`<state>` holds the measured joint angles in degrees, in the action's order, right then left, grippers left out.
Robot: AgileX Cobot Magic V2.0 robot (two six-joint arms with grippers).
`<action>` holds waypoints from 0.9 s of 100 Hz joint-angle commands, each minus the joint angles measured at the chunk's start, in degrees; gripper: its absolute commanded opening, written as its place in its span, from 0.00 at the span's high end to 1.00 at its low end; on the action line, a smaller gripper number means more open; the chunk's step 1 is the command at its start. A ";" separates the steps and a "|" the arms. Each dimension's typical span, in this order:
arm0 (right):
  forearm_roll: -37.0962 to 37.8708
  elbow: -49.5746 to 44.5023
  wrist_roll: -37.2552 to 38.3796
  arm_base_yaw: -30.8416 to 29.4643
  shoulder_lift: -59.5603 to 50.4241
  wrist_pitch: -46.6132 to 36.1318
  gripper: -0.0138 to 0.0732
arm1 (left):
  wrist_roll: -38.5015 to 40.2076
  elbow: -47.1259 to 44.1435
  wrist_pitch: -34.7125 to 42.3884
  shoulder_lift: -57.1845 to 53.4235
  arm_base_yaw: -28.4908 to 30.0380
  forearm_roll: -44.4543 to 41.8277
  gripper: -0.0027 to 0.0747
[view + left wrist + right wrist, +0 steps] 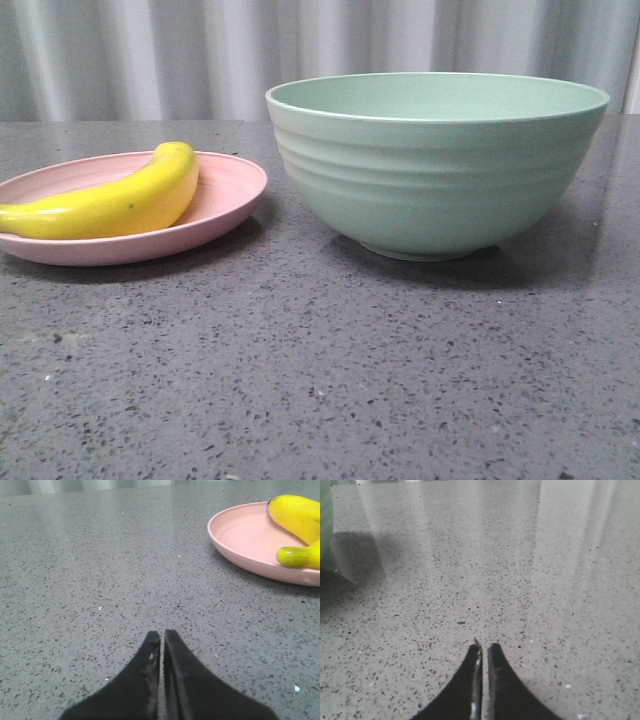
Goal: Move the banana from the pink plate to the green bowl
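Closed left tool [162, 636] hidden from front; banana [110, 205] shows.

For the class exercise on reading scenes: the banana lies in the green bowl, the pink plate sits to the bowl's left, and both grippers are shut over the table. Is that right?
One detail is wrong. The banana lies on the pink plate, not in the green bowl, as the front view shows. The plate is left of the bowl, and the left gripper and right gripper are shut over the table.

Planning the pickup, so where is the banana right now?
In the front view the banana lies on the pink plate at the table's left, just left of the green bowl.
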<state>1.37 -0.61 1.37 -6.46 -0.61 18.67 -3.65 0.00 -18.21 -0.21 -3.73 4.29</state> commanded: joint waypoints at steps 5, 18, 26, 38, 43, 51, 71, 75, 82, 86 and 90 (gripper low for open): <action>-0.06 -1.12 -0.04 -0.32 -1.31 -1.12 0.91 | 0.12 -0.59 3.71 -1.70 -0.42 0.09 0.99; -0.06 -1.12 -0.04 -0.32 -1.31 -1.12 0.91 | 0.12 -0.59 3.71 -1.70 -0.42 0.09 0.99; -0.06 -1.12 -0.04 -0.32 -1.31 -1.12 0.91 | 0.12 -0.59 3.71 -1.70 -0.42 0.09 0.99; -0.06 -1.12 -0.04 -0.32 -1.31 -1.12 0.91 | 0.12 -0.59 3.71 -1.70 -0.42 0.09 0.99; -0.06 -1.12 -0.04 -0.32 -1.31 -1.12 0.91 | 0.12 -0.59 3.71 -1.70 -0.42 0.09 0.99; -0.06 -1.12 -0.04 -0.32 -1.31 -1.12 0.91 | -2.60 -0.59 3.97 -1.70 -0.42 -6.47 0.99; -0.06 -1.12 -0.04 -0.32 -1.31 -1.12 0.91 | -2.60 -0.59 3.97 -1.70 -0.42 -7.53 0.99; -0.06 -1.12 -0.04 -0.32 -1.31 -1.12 0.91 | -2.60 -0.59 3.97 -1.70 -0.42 -7.53 0.99; -0.06 -1.12 -0.04 -0.32 -1.31 -1.12 0.91 | -2.60 -0.59 3.97 -1.70 -0.42 -7.53 0.99; -0.06 -1.12 -0.04 -0.32 -1.31 -1.12 0.91 | -2.60 -0.59 3.97 -1.70 -0.42 -7.43 0.99; -0.06 -1.12 -0.04 -0.32 -1.31 -1.12 0.91 | -2.60 -0.59 4.10 -1.70 -0.42 -7.42 0.99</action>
<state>1.37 -0.61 1.37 -6.46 -0.61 18.67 -6.25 -0.08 -18.21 -0.21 -3.73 -3.07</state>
